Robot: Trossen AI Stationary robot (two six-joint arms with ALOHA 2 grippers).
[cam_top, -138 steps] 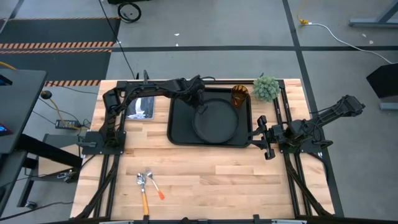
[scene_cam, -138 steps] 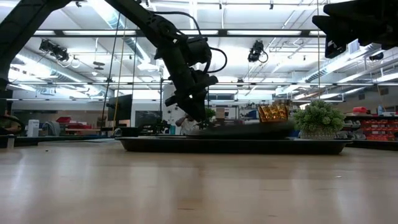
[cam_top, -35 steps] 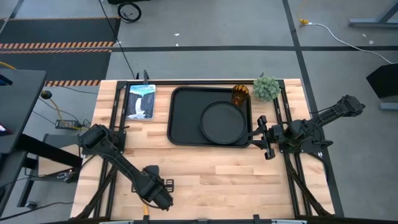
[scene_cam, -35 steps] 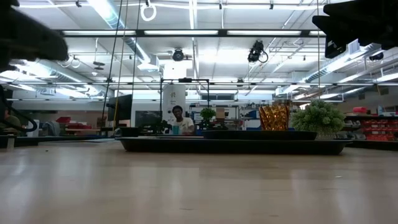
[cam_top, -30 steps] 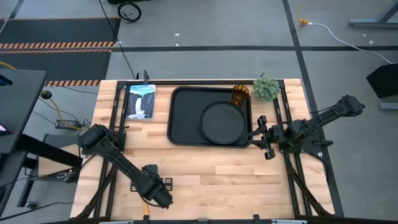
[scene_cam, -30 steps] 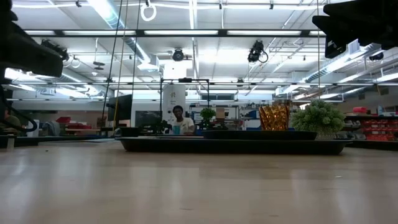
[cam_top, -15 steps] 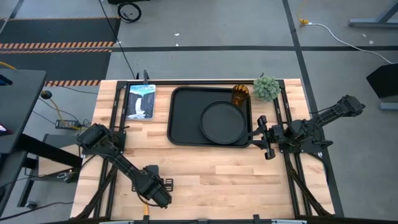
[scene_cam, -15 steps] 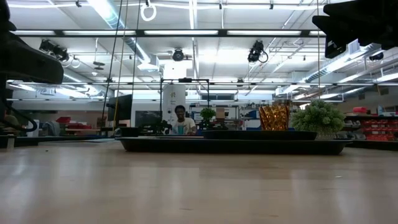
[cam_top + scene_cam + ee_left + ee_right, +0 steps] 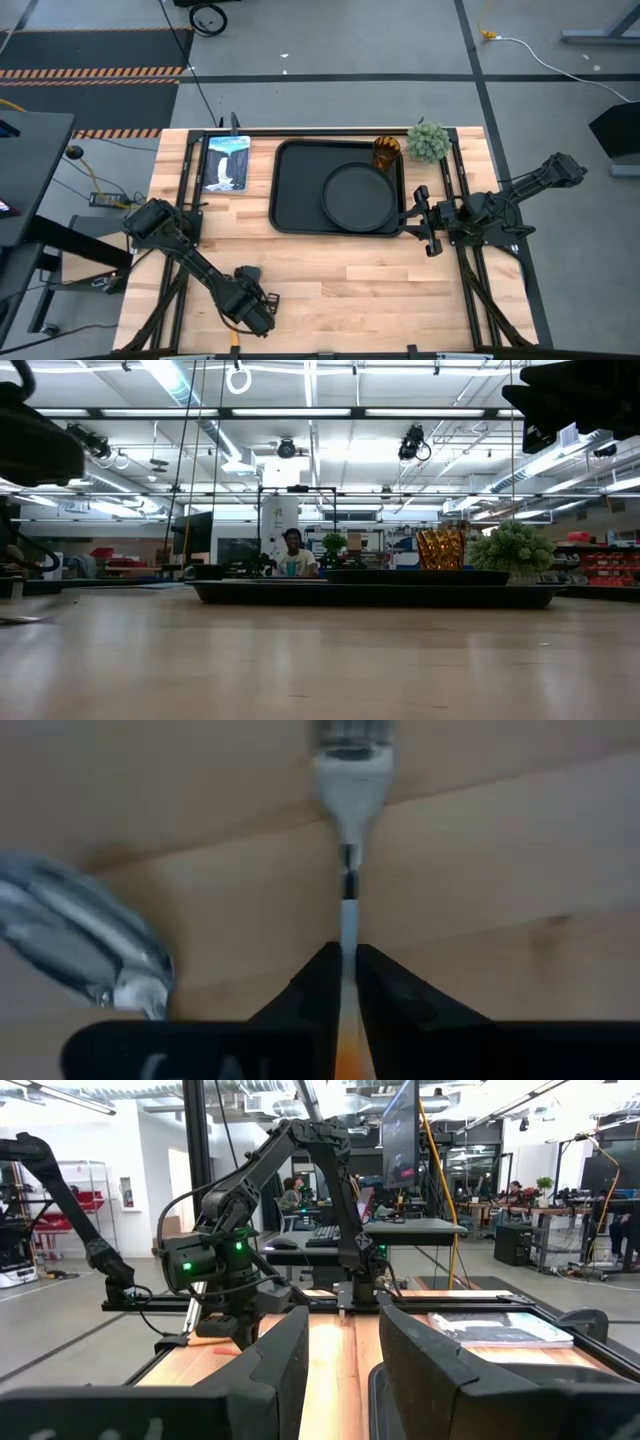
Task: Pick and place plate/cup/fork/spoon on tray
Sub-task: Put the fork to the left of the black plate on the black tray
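Note:
My left gripper (image 9: 252, 312) is low over the table's near left part, shut on the fork (image 9: 350, 790). The fork's head runs out of the left wrist view. The spoon's bowl (image 9: 85, 945) lies on the wood beside it. In the high view the arm covers both, apart from an orange handle end (image 9: 233, 340). The round black plate (image 9: 355, 195) lies in the right half of the black tray (image 9: 295, 190). The amber cup (image 9: 386, 152) stands at the tray's far right corner. My right gripper (image 9: 430, 222) waits open at the tray's right side. My left gripper pinches the fork's thin handle (image 9: 347, 970) between its two fingertips (image 9: 318, 988), where the silver shaft turns orange. The fingers come from above and lie along the handle. I cannot tell whether the fork is clear of the wood.
A small green plant (image 9: 428, 142) stands past the tray's far right corner. A picture book (image 9: 226, 163) lies at the far left. Bare wood (image 9: 380, 285) stretches between the tray and the near edge. A person (image 9: 292, 555) sits in the room beyond the table.
My left gripper has moved from over the tray to the cutlery at the near left and turned. A thin silver thing has come into sight at the left edge of the low view.

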